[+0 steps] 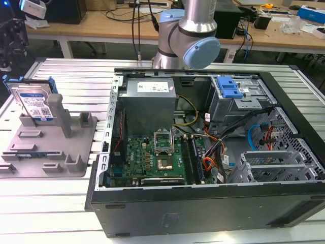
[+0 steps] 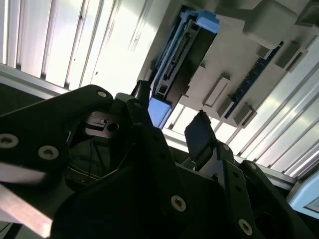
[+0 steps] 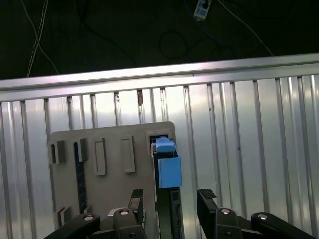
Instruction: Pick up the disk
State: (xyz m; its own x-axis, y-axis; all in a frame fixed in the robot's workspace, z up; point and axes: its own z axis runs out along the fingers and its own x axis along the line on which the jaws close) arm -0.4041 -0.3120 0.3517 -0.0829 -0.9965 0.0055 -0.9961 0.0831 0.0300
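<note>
Disk (image 1: 34, 101): stands on edge in the grey holder (image 1: 51, 147), at the exterior view's left, in the upper part of the frame, with the labelled face outward and blue rails along its edges. The holder rests on the ribbed metal table (image 1: 66, 71), beside the open computer case (image 1: 203, 152) and apart from it.

Gripper (image 3: 171, 199): in both wrist views the two black fingers (image 3: 207, 196) stand apart, with the disk's blue-capped upper edge (image 3: 168, 167) in line with the gap between them. No contact is seen. How far above the edge the fingertips hang cannot be told.

In the second wrist view the disk (image 2: 182, 55) shows edge-on beyond the gripper (image 2: 172, 114), seated against the holder.

Handling, as a judgement: a rigid metal body, fairly heavy for its size, with smooth faces that could slip under a light pinch. It is sensitive to knocks. The soundest hold looks to be across the two broad faces near the upper edge, centred between the rails, with a straight lift to clear the holder's posts.
</note>
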